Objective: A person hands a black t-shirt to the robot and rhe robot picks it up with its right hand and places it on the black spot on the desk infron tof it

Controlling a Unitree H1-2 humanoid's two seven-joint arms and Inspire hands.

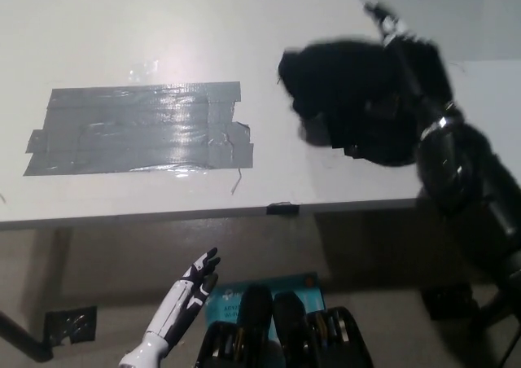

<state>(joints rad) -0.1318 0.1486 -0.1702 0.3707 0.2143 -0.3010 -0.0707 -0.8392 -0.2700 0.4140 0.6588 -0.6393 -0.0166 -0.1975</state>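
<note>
The right hand (399,46) seemingly clutched the black t-shirt (350,99) over the desk (163,26); the left hand (195,282) hung spread below.

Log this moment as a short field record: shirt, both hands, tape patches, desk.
shirt: black t-shirt, bunched, blurred, over the desk's right part
right hand: black right hand at the shirt's upper right edge, apparently gripping it
left hand: white left hand resting below the desk edge, fingers apart, holding nothing
grey patch: grey tape patch on the desk's left, uncovered
black spot: only dark edges show below the shirt
desk: white desk
</note>
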